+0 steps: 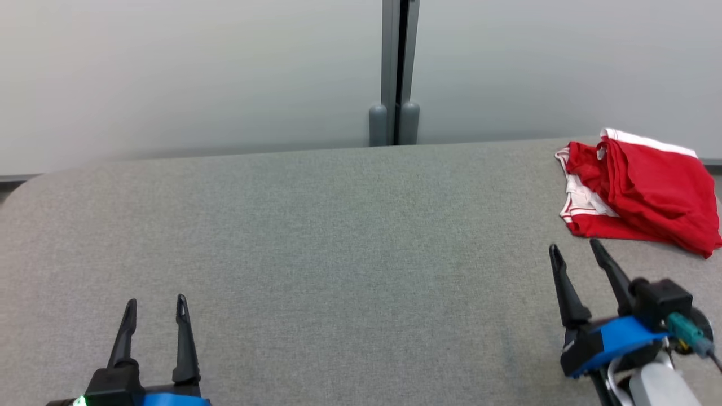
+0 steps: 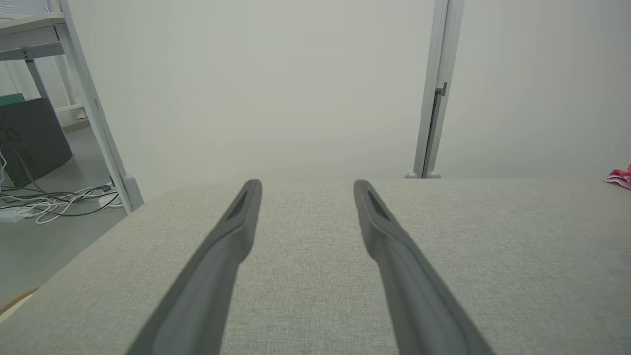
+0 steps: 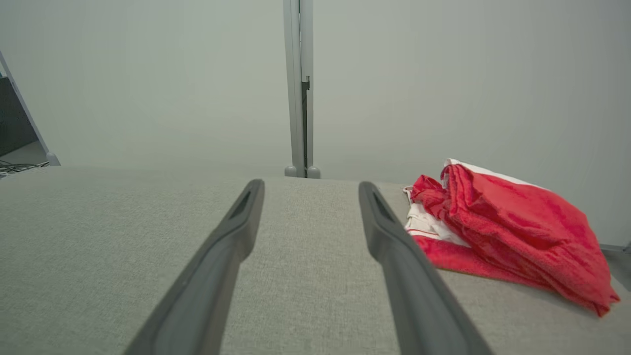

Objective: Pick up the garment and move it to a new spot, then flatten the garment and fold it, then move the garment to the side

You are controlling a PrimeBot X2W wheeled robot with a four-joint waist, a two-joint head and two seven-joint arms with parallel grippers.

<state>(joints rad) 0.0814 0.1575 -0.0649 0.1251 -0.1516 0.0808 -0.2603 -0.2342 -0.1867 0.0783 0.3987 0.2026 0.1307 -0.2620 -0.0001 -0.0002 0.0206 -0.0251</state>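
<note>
A: What is shown in the head view?
B: The left pincer (image 1: 157,300) is held low at the near left, fingers parted, nothing gripped. The right pincer (image 1: 575,246) is angled leftward, likewise parted and empty. The red-and-white garment (image 1: 648,192) is bunched at the grey desk's (image 1: 338,225) far right.

A: And the wrist views?
B: From the left wrist, cables (image 2: 49,204) are seen on the floor beside a pale wall. From the right wrist, the garment is seen near the right finger, untouched.
</note>
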